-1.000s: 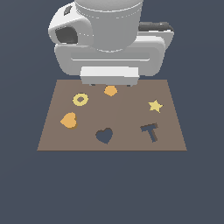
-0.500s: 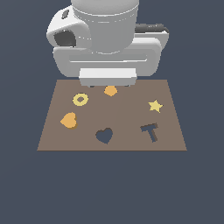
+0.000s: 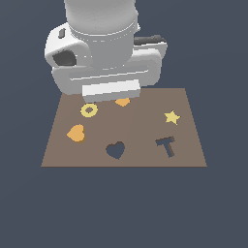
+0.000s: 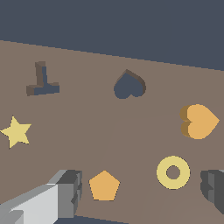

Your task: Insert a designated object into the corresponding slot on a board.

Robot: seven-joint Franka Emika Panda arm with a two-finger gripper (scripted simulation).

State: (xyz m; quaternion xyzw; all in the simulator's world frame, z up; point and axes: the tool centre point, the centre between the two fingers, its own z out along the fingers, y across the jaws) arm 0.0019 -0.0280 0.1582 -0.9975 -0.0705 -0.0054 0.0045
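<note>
The orange heart piece [image 3: 76, 133] [image 4: 199, 121] lies flat on the brown board [image 3: 145, 126] [image 4: 87, 131], near the exterior view's left side. The dark heart-shaped slot [image 3: 116, 150] [image 4: 128, 85] is cut into the board's front middle, apart from the heart. The arm's white hand [image 3: 111, 89] hangs over the board's back edge, and its fingertips are hidden in the exterior view. In the wrist view my gripper [image 4: 140, 192] is open, its fingers [image 4: 65, 192] wide apart and holding nothing. It is above the board, off to one side of the heart.
A yellow ring [image 3: 89, 110] [image 4: 173, 172] and an orange pentagon [image 3: 122, 101] [image 4: 104, 186] lie under the hand at the back. A yellow star [image 3: 171, 116] [image 4: 16, 131] and a dark T-shaped cutout [image 3: 166, 145] [image 4: 41, 83] are on the exterior view's right.
The hand has shifted slightly toward the exterior view's left and turned a little. The pieces on the board have not moved.
</note>
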